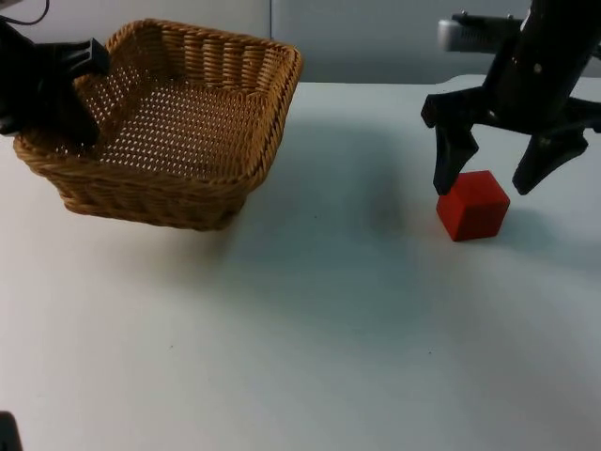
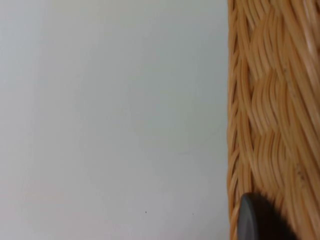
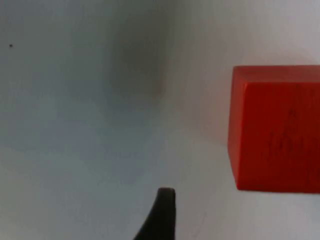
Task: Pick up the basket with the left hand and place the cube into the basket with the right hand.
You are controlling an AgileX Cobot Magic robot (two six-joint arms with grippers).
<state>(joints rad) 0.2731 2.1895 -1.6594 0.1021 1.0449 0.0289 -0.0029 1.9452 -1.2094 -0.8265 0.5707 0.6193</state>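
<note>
At the far left of the top view, the left claw [image 1: 83,89] is clenched on the left rim of the wicker basket [image 1: 178,122], 1 finger outside the wall and the other down inside. The basket sits tilted, its left side raised; its lower front corner seems close to or just touching the white worktop [image 1: 310,329], and I cannot tell which. The left wrist view has the woven wall [image 2: 272,115] running alongside a black fingertip [image 2: 255,220], with bare worktop beside it. So the 1st part of the task, picking up the basket, looks under way or just achieved.

Further right, well apart from the basket, the red cube [image 1: 472,205] rests on the worktop. The right claw [image 1: 495,174] hangs directly above it, released, its 2 fingers spread wider than the cube, the tips near the cube's top edges and not closed on it. In the right wrist view the cube [image 3: 275,127] lies just beside a fingertip [image 3: 162,210].

What remains, by my judgement: lowering around the cube, closing, carrying it across and dropping it in the basket.
</note>
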